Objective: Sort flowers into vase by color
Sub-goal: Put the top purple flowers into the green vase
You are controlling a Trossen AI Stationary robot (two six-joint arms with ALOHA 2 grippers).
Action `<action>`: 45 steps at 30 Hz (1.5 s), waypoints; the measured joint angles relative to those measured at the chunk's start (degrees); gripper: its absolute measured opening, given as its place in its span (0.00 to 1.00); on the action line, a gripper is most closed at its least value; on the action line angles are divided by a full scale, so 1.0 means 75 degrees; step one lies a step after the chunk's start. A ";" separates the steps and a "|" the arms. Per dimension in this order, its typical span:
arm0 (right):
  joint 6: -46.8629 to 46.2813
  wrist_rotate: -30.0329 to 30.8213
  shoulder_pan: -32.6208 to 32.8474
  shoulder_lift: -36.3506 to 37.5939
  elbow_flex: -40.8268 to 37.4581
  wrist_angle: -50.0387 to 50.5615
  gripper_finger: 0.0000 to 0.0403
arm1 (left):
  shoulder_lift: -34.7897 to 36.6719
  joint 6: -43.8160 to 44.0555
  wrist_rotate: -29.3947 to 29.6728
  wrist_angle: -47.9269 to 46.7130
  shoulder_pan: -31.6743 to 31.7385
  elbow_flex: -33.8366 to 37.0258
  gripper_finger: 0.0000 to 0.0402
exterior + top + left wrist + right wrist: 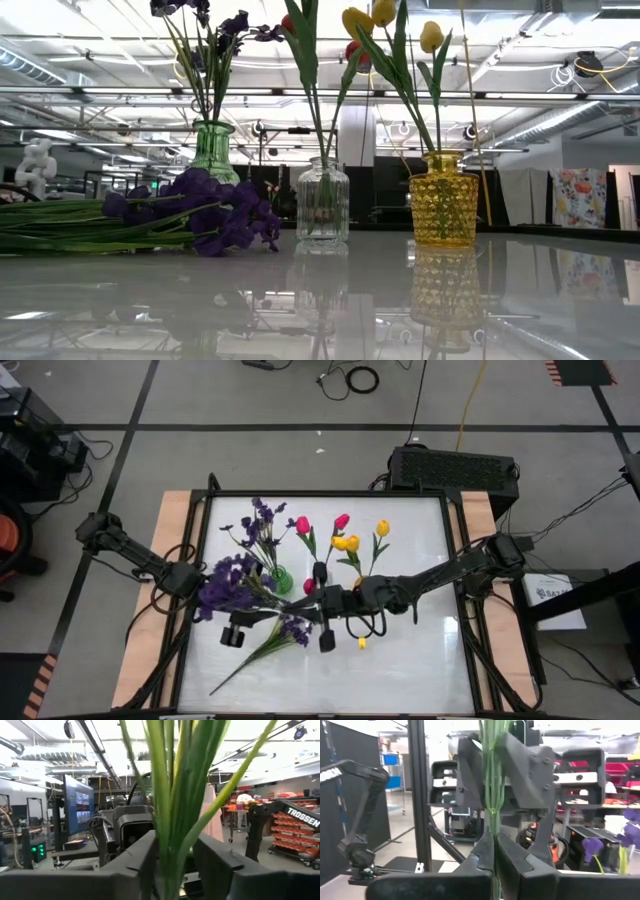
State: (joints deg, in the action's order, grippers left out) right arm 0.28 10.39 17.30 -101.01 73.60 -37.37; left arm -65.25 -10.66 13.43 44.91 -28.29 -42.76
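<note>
Seen from above, both grippers meet over the middle of the counter [420,660], and the crowd of dark links there hides exactly where one ends and the other begins. The right gripper [494,851] is clenched on a bundle of green stems [492,780]; which flower they carry is cut off, though it may be the purple sprig [232,585] spread over the left gripper [172,865]. The left gripper's jaws stand on either side of green stems and leaves [172,795], near but not clearly pressing them, so I cannot tell whether they grasp. Another purple sprig [290,630] lies flat toward the near edge. A green vase [215,150] holds purple sprigs, a clear vase [322,200] pink-red tulips [303,524], a yellow vase [444,200] yellow tulips [347,543]. Open counter remains to the right and along the near edge.
</note>
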 joint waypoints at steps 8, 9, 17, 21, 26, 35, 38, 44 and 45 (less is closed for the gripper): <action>0.0029 -0.0002 0.0020 0.0003 -0.0003 0.0055 0.08 | 0.0045 0.0157 -0.0454 -0.0026 0.0006 0.0000 0.05; 0.0014 0.0001 0.0037 0.0011 -0.0003 0.0056 0.11 | 0.0071 0.0171 -0.0532 -0.0024 -0.0002 0.0000 0.03; -0.0221 0.0083 0.0116 0.0279 -0.0003 0.0576 0.37 | 0.0662 0.0007 -0.0701 -0.0470 -0.0323 0.0000 0.04; -0.0343 0.0072 0.0225 0.0687 -0.0006 0.1241 0.45 | 0.1268 -0.0118 -0.0294 -0.1451 -0.0575 -0.0003 0.04; -0.0034 0.0050 0.0447 0.1315 -0.0006 0.2202 0.50 | 0.1750 -0.0252 0.0611 -0.2580 -0.0809 -0.0006 0.04; 0.0505 0.0152 0.0769 0.2542 -0.0006 0.4423 0.47 | 0.1853 -0.0698 0.2028 -0.2935 -0.0665 -0.0006 0.04; 0.0477 0.0404 0.0837 0.2869 -0.0006 0.5077 0.45 | 0.1855 -0.0832 0.2371 -0.2951 -0.0494 -0.0006 0.04; 0.0250 0.0472 0.0977 0.3327 -0.0006 0.6011 0.42 | 0.1856 -0.0376 0.2790 -0.3936 0.0179 -0.0006 0.04; 0.0236 0.0476 0.1002 0.3385 -0.0006 0.6123 0.42 | 0.1853 -0.0187 0.2792 -0.4124 0.0296 -0.0006 0.04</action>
State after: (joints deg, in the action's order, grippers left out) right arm 2.05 13.96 24.82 -75.63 73.56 8.55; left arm -51.35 -12.06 34.37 13.99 -26.07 -42.81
